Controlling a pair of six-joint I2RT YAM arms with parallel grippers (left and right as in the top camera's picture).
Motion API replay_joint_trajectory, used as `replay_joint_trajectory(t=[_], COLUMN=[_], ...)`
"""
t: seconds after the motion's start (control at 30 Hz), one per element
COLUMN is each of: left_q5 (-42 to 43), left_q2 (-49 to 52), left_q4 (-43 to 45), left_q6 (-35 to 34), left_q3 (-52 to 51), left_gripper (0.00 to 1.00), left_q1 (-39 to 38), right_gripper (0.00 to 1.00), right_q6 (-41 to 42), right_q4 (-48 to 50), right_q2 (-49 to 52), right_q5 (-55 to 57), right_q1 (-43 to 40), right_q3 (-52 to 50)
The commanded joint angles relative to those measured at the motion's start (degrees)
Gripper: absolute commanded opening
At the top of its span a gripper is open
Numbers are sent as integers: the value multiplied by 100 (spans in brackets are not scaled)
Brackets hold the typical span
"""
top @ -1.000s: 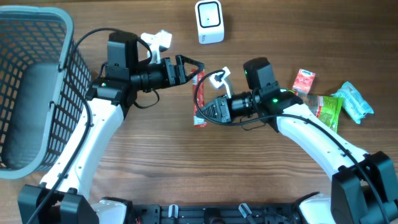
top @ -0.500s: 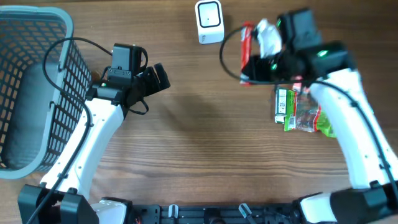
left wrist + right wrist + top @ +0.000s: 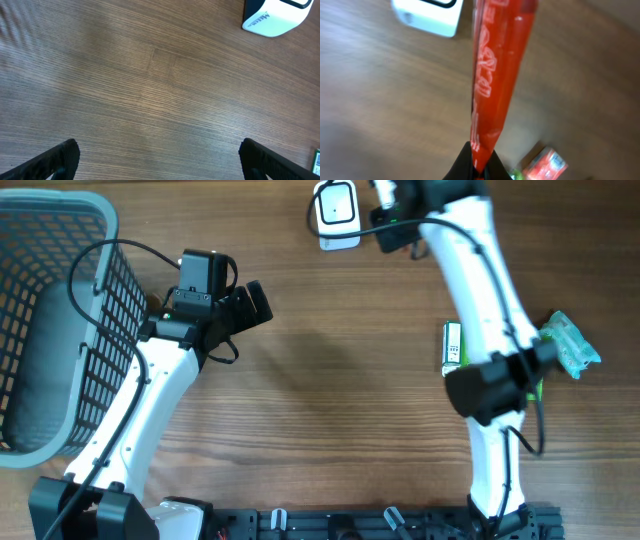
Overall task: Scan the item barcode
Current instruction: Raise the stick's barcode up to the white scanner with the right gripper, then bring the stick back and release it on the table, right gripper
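Sachet (image 3: 495,75), red, pinched in right gripper (image 3: 479,172); white script illegible. Scanner (image 3: 427,15) ahead-left of it. Left gripper (image 3: 161,162) released; scanner's blue logo ahead-right, unreadable.

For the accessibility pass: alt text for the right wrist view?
The right gripper pinches the near end of a long red packet that runs up the frame toward a white scanner at top left. Behind is a wooden table, with a small red pack at lower right.
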Motion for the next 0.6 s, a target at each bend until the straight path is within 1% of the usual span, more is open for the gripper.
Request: replay_joint_trajectory(t=[0.0,0.13,0.17,0.27,0.3,0.37,0.47,0.57], left_q5=[-79,-79,-79,-79,-79,-79,-79,-79], left_q2=[2,2,2,2,2,2,2,2], left_q4=[11,11,11,11,11,11,11,11], left_q6=[72,70,72,72,72,72,72,72], left_q3=[11,11,11,11,11,11,11,11], left_gripper=[100,100,100,100,100,100,100,100], left_q1=[22,22,22,22,22,22,22,22], right_gripper=[4,4,4,4,4,4,4,4], right_q6=[-671,-1565,-1744,-1797,-1799,-1816,-1799,-1799], right_q4=[354,1165,1403,2118,2253,2365,2468,2518], right_q2=[511,1056,1198,1633,1718,1853,2009,2111], right_q5=[1316,1362,1517,2789,2990,2944,2411,2306], right_q1=[286,446,476,505,505,501,501,501], right_q3=[52,20,-9,-15,-15,-15,-17,-17])
